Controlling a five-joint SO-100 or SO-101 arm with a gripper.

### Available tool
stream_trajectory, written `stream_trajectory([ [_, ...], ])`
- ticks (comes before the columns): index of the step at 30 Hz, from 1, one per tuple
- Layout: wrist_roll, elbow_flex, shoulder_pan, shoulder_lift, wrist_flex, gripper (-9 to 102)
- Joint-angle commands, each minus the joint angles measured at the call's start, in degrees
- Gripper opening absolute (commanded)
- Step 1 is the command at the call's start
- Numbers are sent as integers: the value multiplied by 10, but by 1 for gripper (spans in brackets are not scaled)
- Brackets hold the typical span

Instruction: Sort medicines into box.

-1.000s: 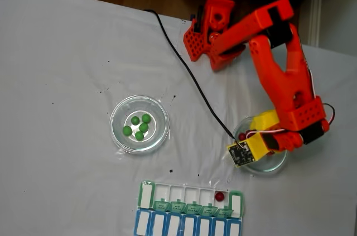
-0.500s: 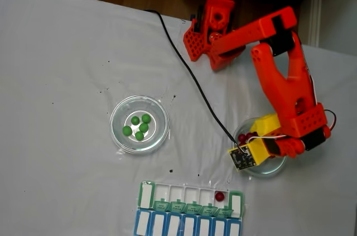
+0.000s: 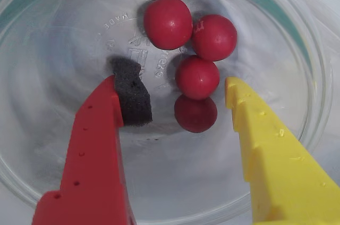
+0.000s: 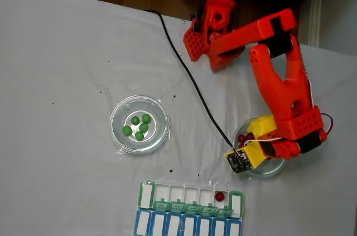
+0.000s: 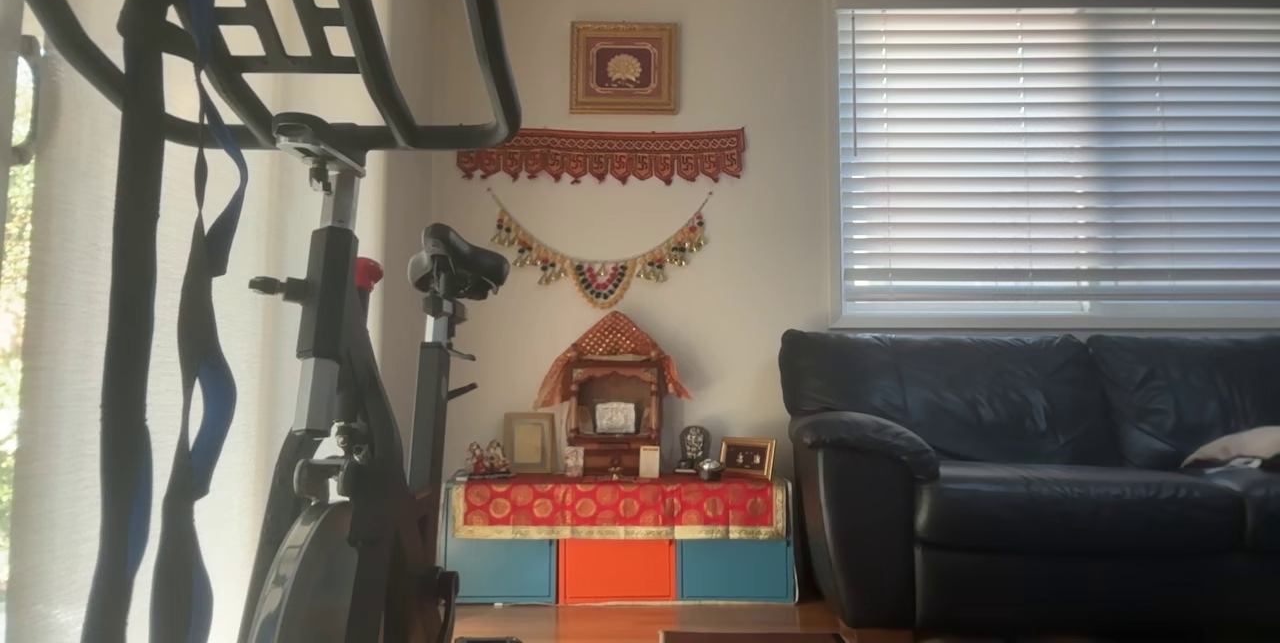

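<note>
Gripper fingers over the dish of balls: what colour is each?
One finger is red with a black foam pad, the other yellow; clearest in the wrist view.

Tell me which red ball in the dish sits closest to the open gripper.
The lowest red ball in the wrist view lies between the gripper fingers; the other three red balls sit farther up the glass dish.

**Tight room inside the right dish**

In the wrist view, the hand (image 3: 178,94) is held apart inside the glass dish (image 3: 313,102), whose wall rings it. Four red balls (image 3: 197,77) are clustered between its fingers; bare dish floor lies left.
</note>
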State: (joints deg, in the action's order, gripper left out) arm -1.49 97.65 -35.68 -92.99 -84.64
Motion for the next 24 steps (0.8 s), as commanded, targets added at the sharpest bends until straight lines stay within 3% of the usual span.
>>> stream_trajectory([
  [1,-7,-11,3,-40,-13,26],
  [24,-24,-9,20,-33,-2,25],
])
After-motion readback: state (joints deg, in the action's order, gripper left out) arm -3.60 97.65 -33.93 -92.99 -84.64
